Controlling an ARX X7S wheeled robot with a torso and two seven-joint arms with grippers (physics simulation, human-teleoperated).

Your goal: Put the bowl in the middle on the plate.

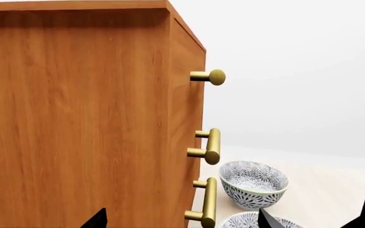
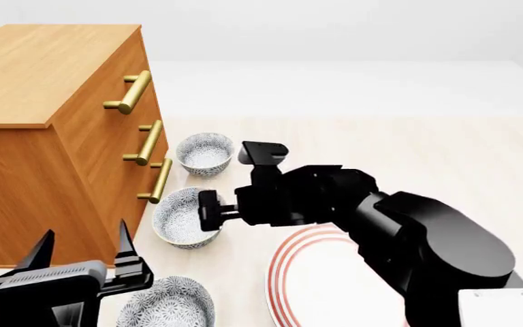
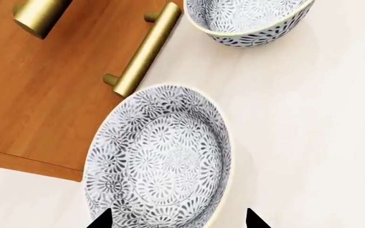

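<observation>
Three speckled blue-grey bowls stand in a row beside the dresser. The bowl in the middle (image 2: 178,218) (image 3: 160,156) is upright on the floor. My right gripper (image 2: 207,211) (image 3: 177,221) is open at its rim, one fingertip over the bowl's inside and the other outside, holding nothing. The plate (image 2: 289,286), white with red rings, lies to the bowl's right, partly hidden under my right arm. My left gripper (image 2: 82,262) (image 1: 181,221) is open and empty, beside the dresser near the closest bowl (image 2: 166,306).
A wooden dresser (image 2: 35,136) (image 1: 74,118) with brass handles (image 2: 157,180) (image 3: 141,52) stands close to the left of the bowls. The far bowl (image 2: 205,153) (image 1: 254,183) (image 3: 249,19) sits behind the middle one.
</observation>
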